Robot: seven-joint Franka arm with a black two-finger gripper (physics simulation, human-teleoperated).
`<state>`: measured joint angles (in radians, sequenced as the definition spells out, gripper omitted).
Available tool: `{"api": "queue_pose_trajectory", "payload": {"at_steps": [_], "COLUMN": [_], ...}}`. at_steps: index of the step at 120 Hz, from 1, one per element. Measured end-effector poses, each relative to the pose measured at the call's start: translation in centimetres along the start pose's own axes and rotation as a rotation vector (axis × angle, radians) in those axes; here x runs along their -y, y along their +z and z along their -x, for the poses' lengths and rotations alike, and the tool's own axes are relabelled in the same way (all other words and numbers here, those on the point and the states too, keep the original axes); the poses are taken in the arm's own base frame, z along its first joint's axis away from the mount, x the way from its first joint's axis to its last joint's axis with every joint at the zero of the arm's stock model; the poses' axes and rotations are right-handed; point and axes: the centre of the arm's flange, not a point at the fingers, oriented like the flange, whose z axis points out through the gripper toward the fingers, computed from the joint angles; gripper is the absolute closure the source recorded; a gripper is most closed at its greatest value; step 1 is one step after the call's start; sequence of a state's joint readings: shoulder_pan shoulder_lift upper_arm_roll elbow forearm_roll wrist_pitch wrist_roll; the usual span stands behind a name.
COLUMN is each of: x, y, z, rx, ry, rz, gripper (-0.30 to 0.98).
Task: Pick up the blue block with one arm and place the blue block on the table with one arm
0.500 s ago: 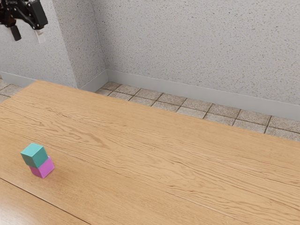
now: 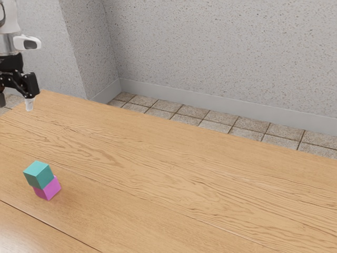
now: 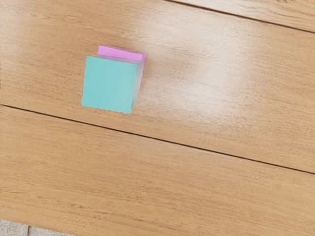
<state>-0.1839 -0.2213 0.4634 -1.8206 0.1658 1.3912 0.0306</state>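
I had the gripper (image 2: 16,104) at the exterior view's left edge, jaws wide apart, nothing held between them, well apart from both blocks; blue block (image 2: 38,174), more of a teal, sat on top of the pink block (image 2: 48,190), stacked a bit off-centre, so I saw some pink sticking out; pink block rested on the wooden table (image 2: 184,168)

Magenta block (image 2: 49,190) partly hidden beneath teal block (image 2: 38,173), gripper (image 2: 16,106) and arm (image 2: 7,21) cut off by the exterior view's left edge, table (image 2: 174,174) cropped nearby
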Motion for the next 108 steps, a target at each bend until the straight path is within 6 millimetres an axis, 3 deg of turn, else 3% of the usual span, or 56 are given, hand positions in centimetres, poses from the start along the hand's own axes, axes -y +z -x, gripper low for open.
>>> {"api": "queue_pose_trajectory", "payload": {"at_steps": [31, 54, 63, 77, 108], "x": [0.7, -0.6, 0.1, 1.5, 2.2], "y": [11.0, 16.6, 18.8, 20.5, 23.1], "z": [-3.4, -5.2, -5.1, -4.9, -4.6], "rx": [-0.038, -0.141, -0.153, -0.175, -0.183], "ry": [0.023, 0.100, 0.099, 0.084, 0.092], "rz": [-0.070, -0.119, -0.109, -0.097, -0.092], "gripper": [0.00, 0.00, 0.00, 0.00, 0.00]}}
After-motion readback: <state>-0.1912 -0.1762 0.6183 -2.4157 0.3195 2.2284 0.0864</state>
